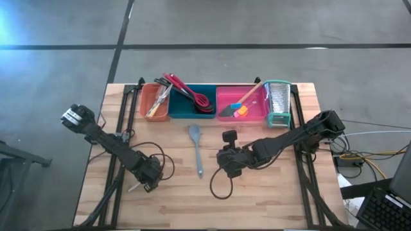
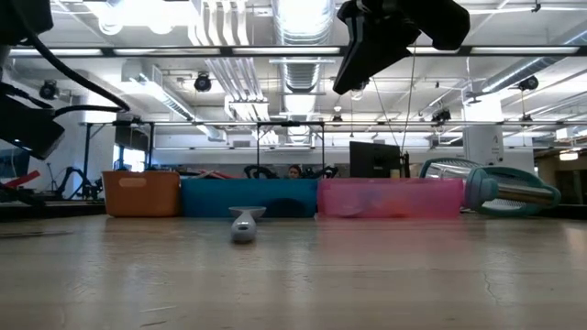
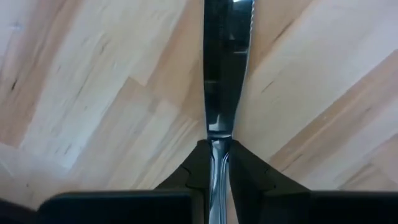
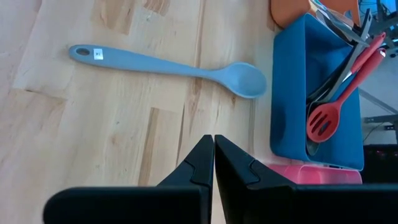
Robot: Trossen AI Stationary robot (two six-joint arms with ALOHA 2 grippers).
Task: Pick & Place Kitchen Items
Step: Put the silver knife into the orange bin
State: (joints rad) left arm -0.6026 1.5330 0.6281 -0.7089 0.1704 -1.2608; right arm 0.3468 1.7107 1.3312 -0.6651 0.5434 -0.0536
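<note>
Wooden counter (image 1: 257, 192): left pincer (image 3: 219, 163) clamping knife (image 3: 225, 68); right pincer (image 4: 213, 155) closed, empty, hovering near grey spoon (image 4: 168, 65). Next: releasing knife on the counter.

A grey-blue spoon (image 1: 195, 149) lies flat on the bare wood, bowl toward twelve o'clock. Red and black slotted utensils (image 1: 191, 94) lean in the teal tray at twelve; metal tongs (image 1: 157, 101) in the orange one. A table knife (image 3: 225, 68) (serrated edge) sits clamped at eight o'clock.
</note>
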